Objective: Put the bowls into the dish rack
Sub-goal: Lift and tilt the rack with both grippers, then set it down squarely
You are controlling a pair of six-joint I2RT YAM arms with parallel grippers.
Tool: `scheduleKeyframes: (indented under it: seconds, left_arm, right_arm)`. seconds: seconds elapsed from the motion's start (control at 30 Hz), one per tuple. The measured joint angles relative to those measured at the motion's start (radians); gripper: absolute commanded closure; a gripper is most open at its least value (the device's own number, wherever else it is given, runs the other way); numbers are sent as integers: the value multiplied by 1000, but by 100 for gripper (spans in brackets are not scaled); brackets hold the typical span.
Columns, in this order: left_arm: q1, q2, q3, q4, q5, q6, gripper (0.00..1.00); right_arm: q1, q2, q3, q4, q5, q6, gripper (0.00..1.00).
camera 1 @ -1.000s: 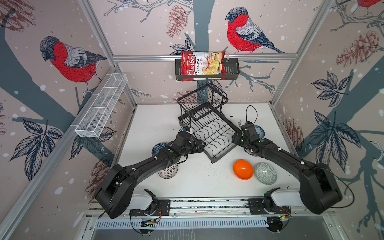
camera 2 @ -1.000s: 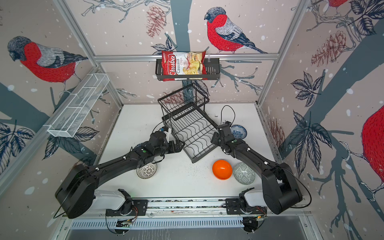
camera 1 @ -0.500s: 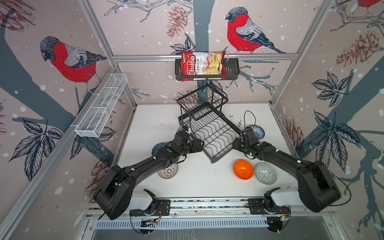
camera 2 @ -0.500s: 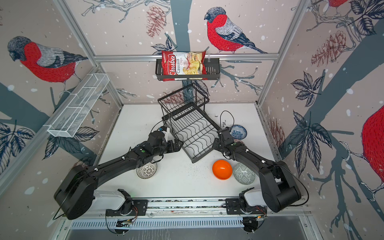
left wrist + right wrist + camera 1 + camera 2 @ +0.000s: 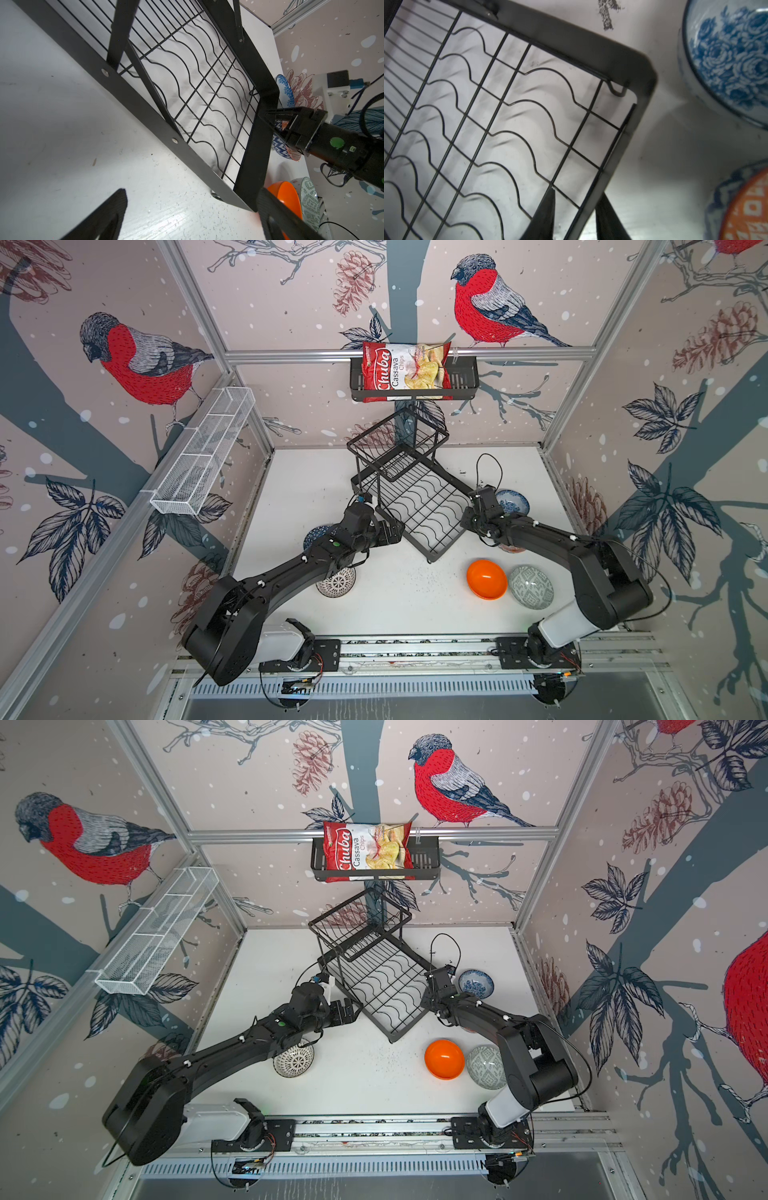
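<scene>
Containers: the dish rack (image 5: 417, 506) is standing skewed at mid-table, and its wavy base tray and raised upper shelf are holding nothing. Above and behind the rack, a black slatted basket (image 5: 463, 383) on the back wall is carrying a chips bag (image 5: 405, 371). A white mesh basket (image 5: 203, 456), far off the rack's left-arm side, is sitting empty.

Fingers: the left gripper (image 5: 193, 218) is hovering just off the rack's near left edge. Its fingers (image 5: 112, 216) are spread wide, gripping nothing.

The right gripper (image 5: 578, 193) is straddling the rack's right rim, one finger (image 5: 544, 214) inside the tray and one outside. The gap is narrow, but I cannot tell whether it is clamping firmly.

Surroundings: all six bowls are resting on the table (image 5: 395, 610), outside the rack.
- Blue-white floral bowl (image 5: 513, 502): just beside the rack's right corner.
- Orange-white patterned bowl (image 5: 749, 207): near it, lying partly under the right arm.
- Plain orange bowl (image 5: 486, 578) and grey-green bowl (image 5: 531, 587): sitting together, nearer than the rack's front corner.
- Dark blue bowl (image 5: 316, 535) and black-white radial bowl (image 5: 336, 583): lying left of the rack, partly covered by the left arm.
</scene>
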State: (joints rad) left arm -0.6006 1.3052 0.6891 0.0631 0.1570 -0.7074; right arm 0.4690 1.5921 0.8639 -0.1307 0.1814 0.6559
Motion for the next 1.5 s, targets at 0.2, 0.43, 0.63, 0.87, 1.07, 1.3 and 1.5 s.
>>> scheduleKeyframes:
  seconds: [0.2,0.43,0.63,0.87,1.07,1.3,1.5]
  left_arm:
    - [8,-12,-17,-1,0,0,2]
    - [22,-14,-32,0,1,0,2]
    - [30,-15,-36,-1,4,0,2]
    - [36,-18,-42,-2,4,1,2]
    - [40,-16,-42,-2,3,2,2]
    - [45,-39,-43,-6,-3,5,2]
    - [54,-60,-51,-5,-8,8,2]
  right_arm:
    - [3,96,101,2,0,-63,76]
    - [8,220,252,-28,16,-121,79]
    - [9,350,407,-35,46,-196,80]
    - [21,454,557,-83,69,-302,69]
    - [33,407,561,-140,43,-315,45]
    - [63,225,417,-140,30,-256,37]
    - [92,171,268,-140,-20,-178,39]
